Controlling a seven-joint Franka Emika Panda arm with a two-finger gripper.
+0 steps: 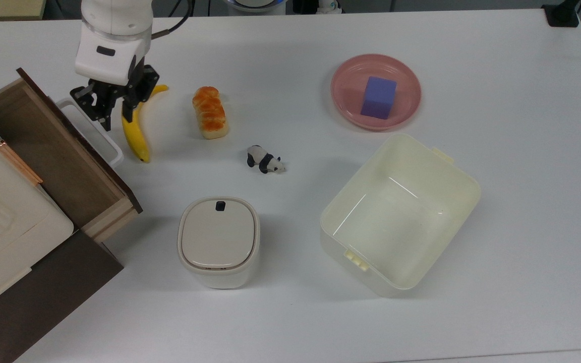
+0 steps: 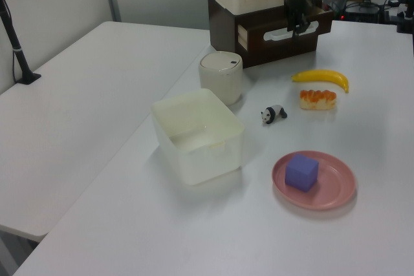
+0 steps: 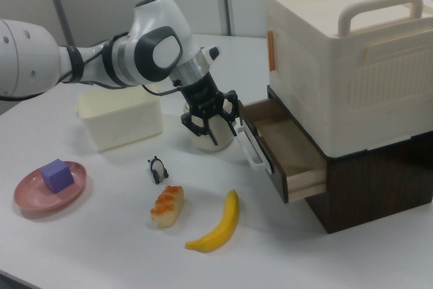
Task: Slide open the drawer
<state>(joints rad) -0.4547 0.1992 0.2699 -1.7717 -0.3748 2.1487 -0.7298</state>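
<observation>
The drawer (image 1: pixel 53 151) is pulled out of the brown cabinet (image 1: pixel 43 297) at the top view's left, pale wood inside showing, with its white handle (image 1: pixel 100 132) sticking out from the dark front. The gripper (image 1: pixel 114 113) hangs just beside that handle, fingers apart and holding nothing; in the right view the gripper (image 3: pixel 215 130) seems a little clear of the handle (image 3: pixel 252 148), though I can't be sure there's a gap. In the top view its fingers overlap the top part of the banana (image 1: pixel 136 133). Farther to the top view's right lie a bread roll (image 1: pixel 210 112) and a small panda toy (image 1: pixel 265 160). A lidded white bin (image 1: pixel 218 241) stands near the drawer's front corner. A cream tub (image 1: pixel 452 176) sits well apart, and beyond it a pink plate (image 1: pixel 343 96) carries a purple block (image 1: pixel 379 97). A ribbed cream box (image 3: pixel 345 52) sits on top of the cabinet.
</observation>
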